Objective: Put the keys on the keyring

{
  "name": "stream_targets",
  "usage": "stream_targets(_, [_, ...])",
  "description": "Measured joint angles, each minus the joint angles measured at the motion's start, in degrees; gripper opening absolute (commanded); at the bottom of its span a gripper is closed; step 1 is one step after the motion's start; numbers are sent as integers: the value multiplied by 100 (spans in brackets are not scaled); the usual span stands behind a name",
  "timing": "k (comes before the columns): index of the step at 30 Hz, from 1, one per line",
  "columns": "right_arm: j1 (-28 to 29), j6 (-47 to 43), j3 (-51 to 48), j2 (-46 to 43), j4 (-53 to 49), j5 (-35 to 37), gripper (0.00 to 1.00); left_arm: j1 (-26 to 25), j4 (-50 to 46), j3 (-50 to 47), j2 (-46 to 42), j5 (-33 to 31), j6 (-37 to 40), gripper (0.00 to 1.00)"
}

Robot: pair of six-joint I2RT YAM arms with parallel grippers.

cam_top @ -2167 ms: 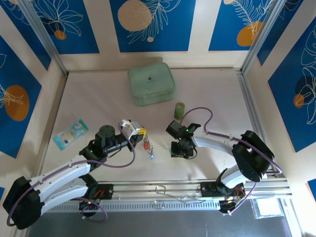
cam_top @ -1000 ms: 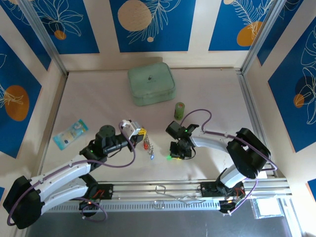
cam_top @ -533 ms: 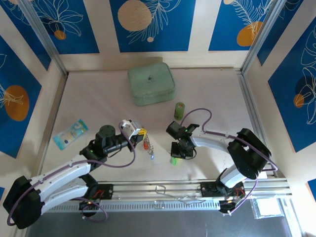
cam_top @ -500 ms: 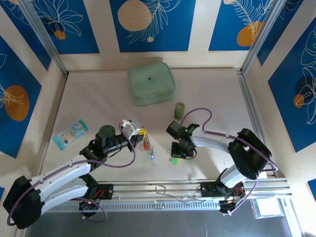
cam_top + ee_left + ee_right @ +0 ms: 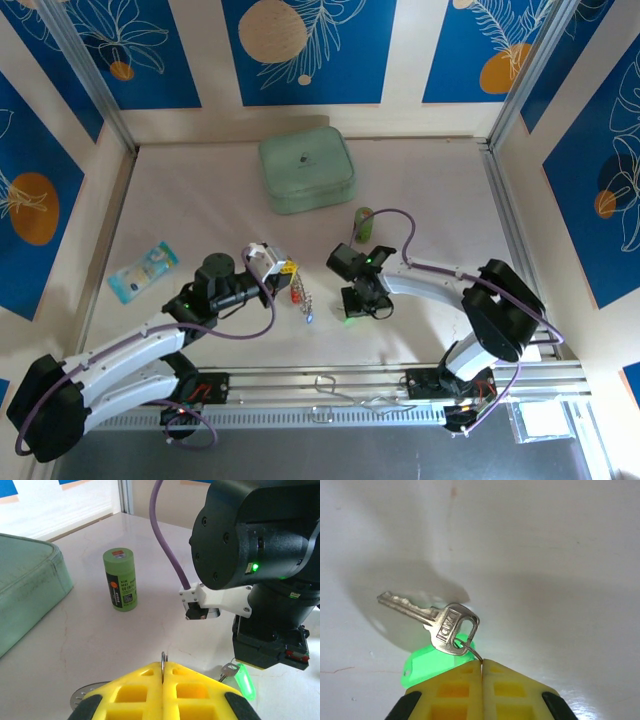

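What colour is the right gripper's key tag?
Green key tag, clearest in the right wrist view.

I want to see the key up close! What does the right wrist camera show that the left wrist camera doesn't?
Right wrist camera: the silver key with its blade's teeth, and the thin wire loop pinched in the shut right gripper. Left wrist camera: a green cylinder, a mint-green case, a purple cable. Both: the key's green tag.

Bright, even overhead light washes the pale counter [image 5: 180, 200]; the top view is sharp. In the right wrist view a soft grey shadow spreads around the key [image 5: 427, 617], with faint glare at the lower right.
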Motion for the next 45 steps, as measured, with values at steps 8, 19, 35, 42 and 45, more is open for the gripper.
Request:
stream_targets(8, [66, -188, 24, 153, 74, -11, 3, 0, -2, 0, 35, 7, 101, 0])
stream_targets(19, [-332, -811, -275, -210, 527, -568, 44, 0, -2, 0, 33, 20, 125, 0])
stream_targets(35, [-1193, -1598, -750, -433, 1353, -2098, 46, 0, -4, 0, 33, 48, 129, 0])
stream_targets(42, [-994, -1626, -737, -98, 1296, -1961, 42, 0, -4, 2, 33, 63, 129, 0])
stream_targets(45, [-931, -1635, -662, 0, 1202, -1834, 39, 0, -4, 2, 33, 63, 127, 0])
